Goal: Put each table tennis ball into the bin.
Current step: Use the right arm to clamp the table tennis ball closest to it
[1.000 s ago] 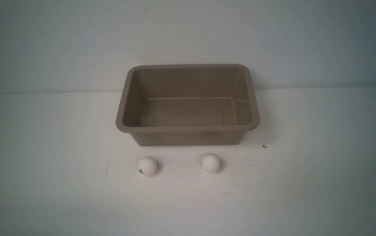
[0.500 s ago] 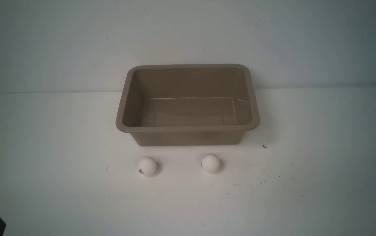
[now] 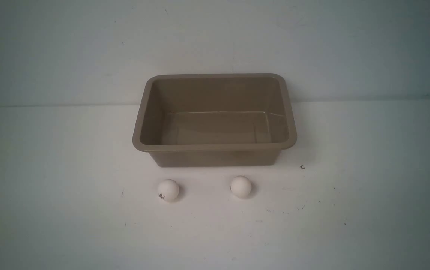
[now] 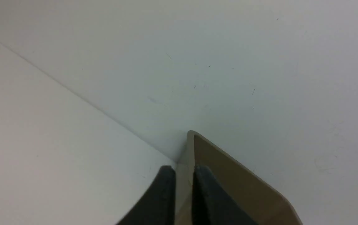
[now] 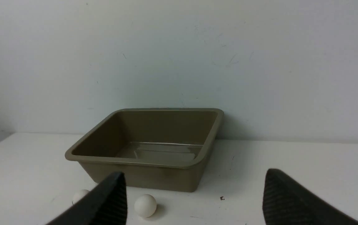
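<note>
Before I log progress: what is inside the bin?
The bin is bare inside. The marked table tennis ball and plain table tennis ball lie in front. Its near wall hides a floor strip.

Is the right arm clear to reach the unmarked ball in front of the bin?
Probably yes: the right gripper is open, facing the unmarked ball, with only bare table between them.

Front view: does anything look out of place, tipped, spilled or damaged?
Nothing stands out. The bin stands upright, nothing in it; both table tennis balls rest on the table in front of it, clear of it and each other. A few small dark specks mark the table.
</note>
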Robot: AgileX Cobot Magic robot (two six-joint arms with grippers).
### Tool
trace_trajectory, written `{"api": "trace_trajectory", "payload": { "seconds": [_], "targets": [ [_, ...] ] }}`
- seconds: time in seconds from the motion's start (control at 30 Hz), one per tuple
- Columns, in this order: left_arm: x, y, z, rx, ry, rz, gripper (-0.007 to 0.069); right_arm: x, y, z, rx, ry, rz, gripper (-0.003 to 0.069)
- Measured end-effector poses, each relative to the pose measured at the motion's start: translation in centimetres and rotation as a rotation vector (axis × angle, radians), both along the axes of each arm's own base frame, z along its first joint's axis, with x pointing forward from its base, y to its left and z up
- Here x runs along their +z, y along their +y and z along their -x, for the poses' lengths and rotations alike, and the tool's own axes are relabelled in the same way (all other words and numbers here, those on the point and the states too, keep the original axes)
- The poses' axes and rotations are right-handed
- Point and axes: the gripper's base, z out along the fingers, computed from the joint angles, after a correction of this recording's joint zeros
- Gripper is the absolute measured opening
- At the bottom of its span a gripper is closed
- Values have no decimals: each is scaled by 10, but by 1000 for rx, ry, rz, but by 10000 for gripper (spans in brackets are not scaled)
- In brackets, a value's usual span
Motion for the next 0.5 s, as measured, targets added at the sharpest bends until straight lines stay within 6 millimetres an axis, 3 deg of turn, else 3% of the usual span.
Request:
{"api": "trace_trajectory", "payload": {
  "seconds": [0.5],
  "targets": [
    [-3, -4, 0, -44, 37, 74, 68, 0, 0, 0, 2, -18, 41, 525]
  ]
}}
